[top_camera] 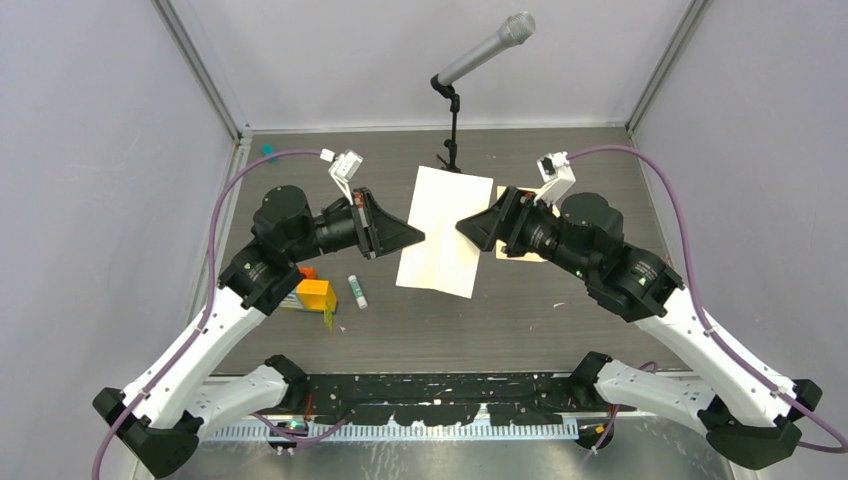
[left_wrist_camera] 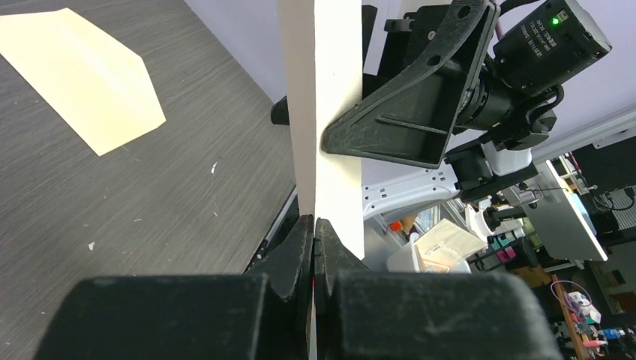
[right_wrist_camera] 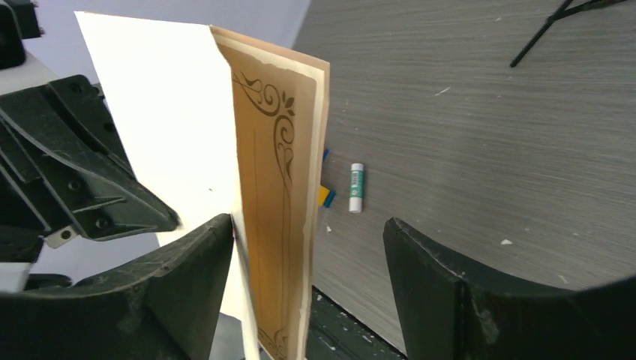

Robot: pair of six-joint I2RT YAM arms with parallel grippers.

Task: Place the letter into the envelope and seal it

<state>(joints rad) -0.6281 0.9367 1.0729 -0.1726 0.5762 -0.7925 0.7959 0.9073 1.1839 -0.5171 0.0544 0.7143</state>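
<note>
Here the left claw [top_camera: 420, 237] is clenched on the letter [top_camera: 445, 230], pinching one edge so the folded sheet hangs clear of the table [top_camera: 560, 320] between the two claws. The right claw [top_camera: 460, 226] stands wide, its fingers [right_wrist_camera: 187, 292] on either side of the letter's opposite edge, gripping nothing. The envelope [left_wrist_camera: 82, 82] lies flat on the table, under the right claw. A glue stick [right_wrist_camera: 357, 187] lies beyond the letter from the right claw.

The paper letter [top_camera: 445, 235] looks matt, the table [top_camera: 560, 320] wood-grained.
</note>
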